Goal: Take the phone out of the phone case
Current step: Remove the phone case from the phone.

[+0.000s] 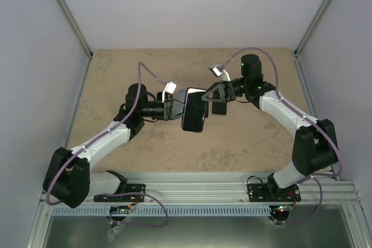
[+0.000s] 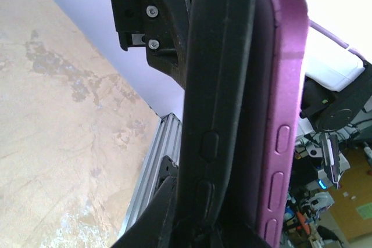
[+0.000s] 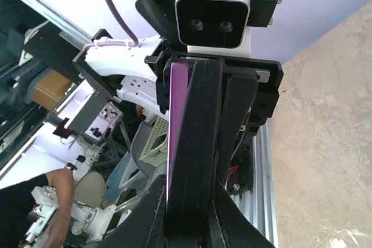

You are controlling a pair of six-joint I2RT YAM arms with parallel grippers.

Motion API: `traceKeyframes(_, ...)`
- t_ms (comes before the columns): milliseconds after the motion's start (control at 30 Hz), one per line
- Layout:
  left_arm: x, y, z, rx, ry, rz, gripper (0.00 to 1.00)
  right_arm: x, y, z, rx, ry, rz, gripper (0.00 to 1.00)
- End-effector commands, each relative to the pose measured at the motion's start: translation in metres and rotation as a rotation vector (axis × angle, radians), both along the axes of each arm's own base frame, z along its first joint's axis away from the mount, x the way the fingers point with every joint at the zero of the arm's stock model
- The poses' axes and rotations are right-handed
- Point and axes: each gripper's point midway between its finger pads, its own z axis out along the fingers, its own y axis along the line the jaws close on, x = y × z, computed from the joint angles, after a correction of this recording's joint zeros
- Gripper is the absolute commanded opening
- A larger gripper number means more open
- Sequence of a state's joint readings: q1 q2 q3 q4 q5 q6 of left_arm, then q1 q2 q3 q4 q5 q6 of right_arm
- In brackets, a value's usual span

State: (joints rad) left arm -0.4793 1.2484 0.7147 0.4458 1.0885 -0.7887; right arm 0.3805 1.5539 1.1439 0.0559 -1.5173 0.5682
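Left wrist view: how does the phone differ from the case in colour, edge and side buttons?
The phone is glossy purple; the case is matte black. The phone's side buttons are outlined pills set in a smooth edge; the case has soft moulded bumps of its own material. The case's edge looks broader than the phone's bright edge. Both run lengthwise up the view, pressed side by side.

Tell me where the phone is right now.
Top view: the phone is held above the middle of the table, between the left gripper and right gripper, against the black phone case.
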Motion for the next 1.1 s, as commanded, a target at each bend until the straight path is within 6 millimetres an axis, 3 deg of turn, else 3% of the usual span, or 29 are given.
traceKeyframes(0, -0.006, 0.002, 0.006, -0.047, 0.007, 0.004, 0.0, 0.009, 0.0, -0.009, -0.01, -0.019, -0.046, 0.09)
traceKeyframes(167, 0.003, 0.009, -0.002, -0.06, 0.08, 0.058, 0.0, 0.011, -0.002, -0.017, -0.024, 0.004, -0.07, 0.24)
traceKeyframes(333, 0.008, 0.01, 0.0, -0.078, 0.102, 0.068, 0.0, 0.023, -0.006, -0.021, -0.042, 0.021, -0.121, 0.46)
traceKeyframes(600, 0.015, 0.011, -0.006, -0.068, 0.131, 0.101, 0.0, 0.044, -0.015, -0.015, -0.081, -0.042, -0.251, 0.69)
traceKeyframes(800, 0.025, 0.01, -0.01, -0.061, 0.181, 0.119, 0.0, 0.069, -0.025, -0.008, -0.222, -0.26, -0.426, 0.74)
traceKeyframes(1067, 0.041, 0.014, -0.015, -0.046, 0.26, 0.177, 0.0, 0.087, -0.042, 0.032, -0.292, -0.549, -0.581, 0.78)
